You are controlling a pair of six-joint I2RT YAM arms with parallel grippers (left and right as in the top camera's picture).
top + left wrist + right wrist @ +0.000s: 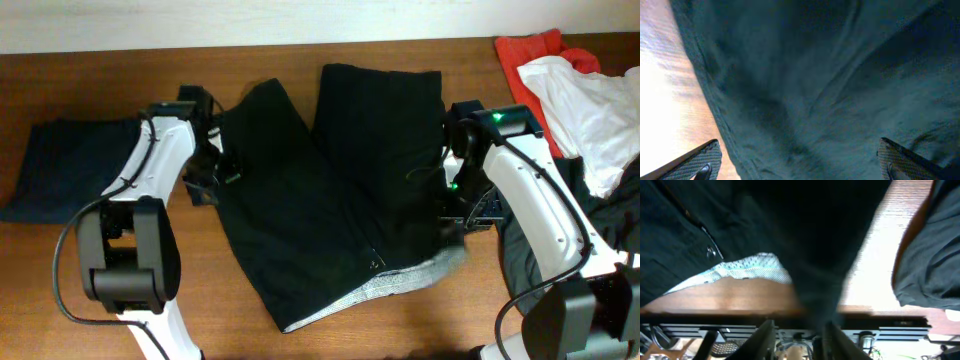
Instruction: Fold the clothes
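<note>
A pair of black shorts (pixel 330 200) lies spread on the wooden table, its pale inner waistband (pixel 400 285) turned out at the front. My left gripper (pixel 215 170) is open at the shorts' left edge. In the left wrist view its fingers (pixel 802 162) straddle the dark cloth (pixel 840 75) beside bare wood (pixel 665 100). My right gripper (pixel 450 215) is at the shorts' right side. In the right wrist view its fingers (pixel 797 340) are close together with a fold of the black cloth (pixel 765 220) hanging between them, and the waistband lining (pixel 745 267) shows to the left.
A folded dark navy garment (pixel 60 165) lies at the far left. A pile at the right holds a white garment (pixel 585 100), a red one (pixel 530 50) and a dark grey one (pixel 610 230), which also shows in the right wrist view (pixel 930 265). The table's front edge (pixel 740 307) is near.
</note>
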